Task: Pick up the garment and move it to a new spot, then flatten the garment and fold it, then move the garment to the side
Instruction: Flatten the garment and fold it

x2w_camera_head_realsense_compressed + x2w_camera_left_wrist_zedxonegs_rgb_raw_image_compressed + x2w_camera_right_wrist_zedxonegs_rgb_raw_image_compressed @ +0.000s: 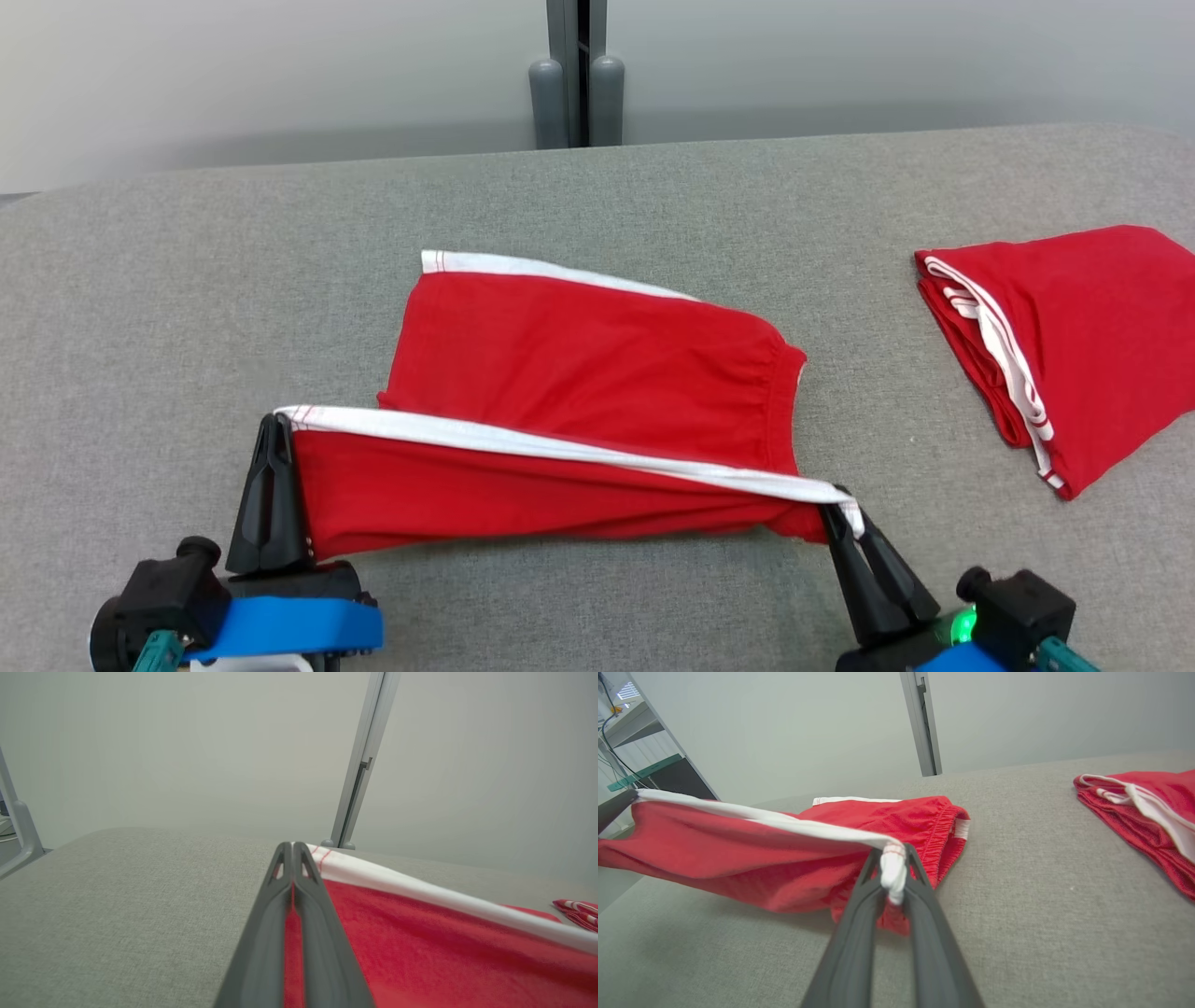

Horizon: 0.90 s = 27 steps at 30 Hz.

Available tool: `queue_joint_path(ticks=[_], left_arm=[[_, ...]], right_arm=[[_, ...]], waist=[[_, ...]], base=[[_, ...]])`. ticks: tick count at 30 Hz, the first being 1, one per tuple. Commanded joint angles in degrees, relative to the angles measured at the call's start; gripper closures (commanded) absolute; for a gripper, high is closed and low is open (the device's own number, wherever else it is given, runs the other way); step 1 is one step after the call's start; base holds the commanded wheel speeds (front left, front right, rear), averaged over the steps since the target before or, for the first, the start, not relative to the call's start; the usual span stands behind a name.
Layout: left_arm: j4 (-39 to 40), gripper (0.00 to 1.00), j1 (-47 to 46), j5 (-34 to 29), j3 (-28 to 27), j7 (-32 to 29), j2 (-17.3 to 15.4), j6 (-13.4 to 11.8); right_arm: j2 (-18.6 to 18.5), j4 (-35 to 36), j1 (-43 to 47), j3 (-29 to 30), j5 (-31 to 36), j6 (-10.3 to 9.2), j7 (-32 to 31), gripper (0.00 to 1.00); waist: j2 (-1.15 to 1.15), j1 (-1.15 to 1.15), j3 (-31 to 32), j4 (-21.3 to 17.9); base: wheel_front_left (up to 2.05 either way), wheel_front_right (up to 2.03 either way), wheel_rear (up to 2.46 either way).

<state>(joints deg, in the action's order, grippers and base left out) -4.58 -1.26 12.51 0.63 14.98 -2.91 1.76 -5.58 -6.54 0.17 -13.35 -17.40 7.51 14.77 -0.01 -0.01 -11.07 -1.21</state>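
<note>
Grey worktop (187, 280) carries limp red shorts (579, 364); left end effector (273, 439) and right end effector (845, 509) clamp the white-trimmed hem corners, likely the best hold.

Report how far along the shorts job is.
Not done yet: the red shorts are partly lifted off the grey surface. In hand: left gripper and right gripper are each shut on an end of the white-trimmed near edge, lifted for the fold. Remaining: lay it over, release, move the shorts aside. Another folded red garment lies at the right.
</note>
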Motion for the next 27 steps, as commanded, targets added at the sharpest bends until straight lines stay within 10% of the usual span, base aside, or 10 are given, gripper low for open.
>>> queue_joint_path(ticks=[1, 14, 27], left_arm=[[1.77, 1.0, 1.78, 0.29, 0.2, 0.26, -0.07, -0.79], [-4.83, 1.0, -8.72, 0.1, 4.78, -0.77, -1.14, 2.94], [-27.39, 1.0, -35.06, 0.79, 5.74, -3.82, -5.37, 4.79]], right_arm=[[0.25, 3.03, 3.26, 0.47, 0.67, -0.03, -1.14, 1.0], [0.3, 5.23, -1.63, 0.72, -0.13, -0.01, -6.6, 1.0], [0.25, -8.94, -22.46, -0.5, -5.73, 0.0, -6.23, 1.0]], waist=[[0.01, 0.01, 0.26, 0.0], [0.01, 0.01, -4.08, -1.18], [0.01, 0.01, -12.92, -4.44]], base=[[0.0, 0.0, 0.0], [0.0, 0.0, 0.0], [0.0, 0.0, 0.0]])
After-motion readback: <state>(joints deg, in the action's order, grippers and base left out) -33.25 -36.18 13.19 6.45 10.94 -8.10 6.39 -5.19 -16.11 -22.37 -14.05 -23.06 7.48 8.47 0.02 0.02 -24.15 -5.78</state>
